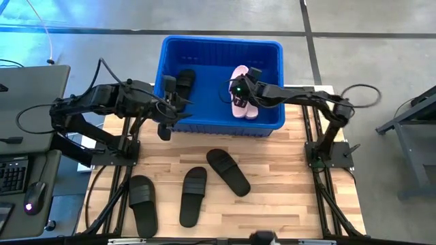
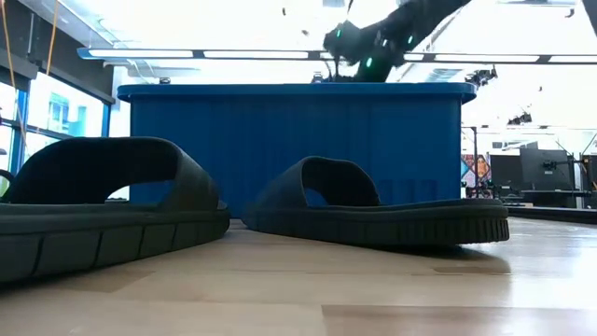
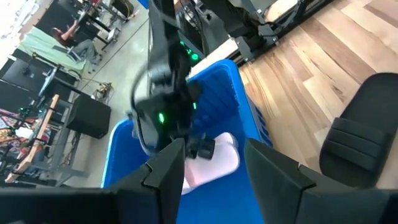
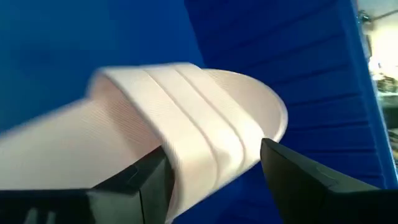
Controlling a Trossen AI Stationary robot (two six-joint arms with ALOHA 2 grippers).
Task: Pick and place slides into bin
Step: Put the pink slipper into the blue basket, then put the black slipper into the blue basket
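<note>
The blue bin (image 1: 221,122) stands at the table's far middle; it also shows in the low view (image 2: 298,149). One black slide (image 1: 184,82) lies in its left part. Pink slides (image 1: 246,109) lie in its right part. My right gripper (image 1: 238,88) is open inside the bin, just over a pink slide (image 4: 186,118), whose strap shows between the fingertips (image 4: 214,162). My left gripper (image 1: 178,109) is open and empty over the bin's near left corner, pointing across the bin (image 3: 214,180). Three black slides (image 1: 143,204), (image 1: 193,195), (image 1: 228,171) lie on the table, soles down.
The table's wooden top (image 1: 286,190) is bare to the right of the three black slides. A desk with a keyboard and a mouse (image 1: 34,194) stands left of the table. My right arm (image 2: 373,42) reaches over the bin's rim from the right.
</note>
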